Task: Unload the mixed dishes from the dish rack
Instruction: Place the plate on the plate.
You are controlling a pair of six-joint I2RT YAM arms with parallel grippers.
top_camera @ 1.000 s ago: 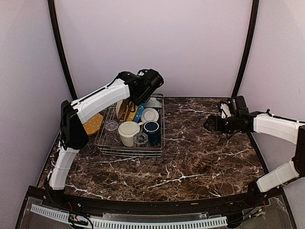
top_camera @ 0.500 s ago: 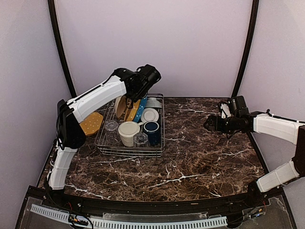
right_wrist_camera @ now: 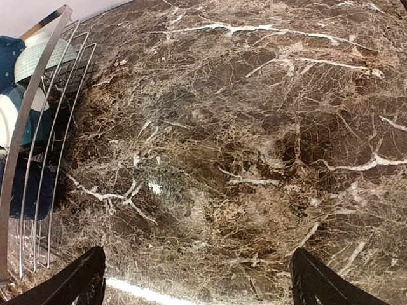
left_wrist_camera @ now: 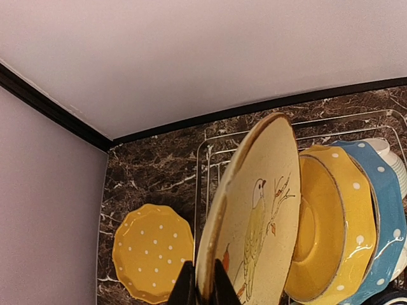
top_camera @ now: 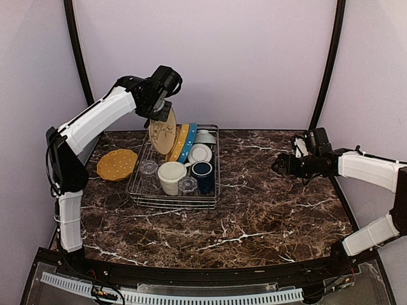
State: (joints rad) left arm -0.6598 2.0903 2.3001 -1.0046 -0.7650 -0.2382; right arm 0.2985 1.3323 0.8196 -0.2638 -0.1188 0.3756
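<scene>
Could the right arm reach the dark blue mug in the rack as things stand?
Probably yes. The right gripper is open over the table right of the dish rack; the dark blue mug stands by that wall, uncovered. The left gripper holds a cream plate at the rack's left end, clear of the mug.

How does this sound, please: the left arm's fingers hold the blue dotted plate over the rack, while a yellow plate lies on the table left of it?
Not quite. The left fingers hold the cream bird plate, not the blue dotted plate, which stands in the rack; the left wrist view shows this. The yellow plate does lie on the table left of it.
</scene>
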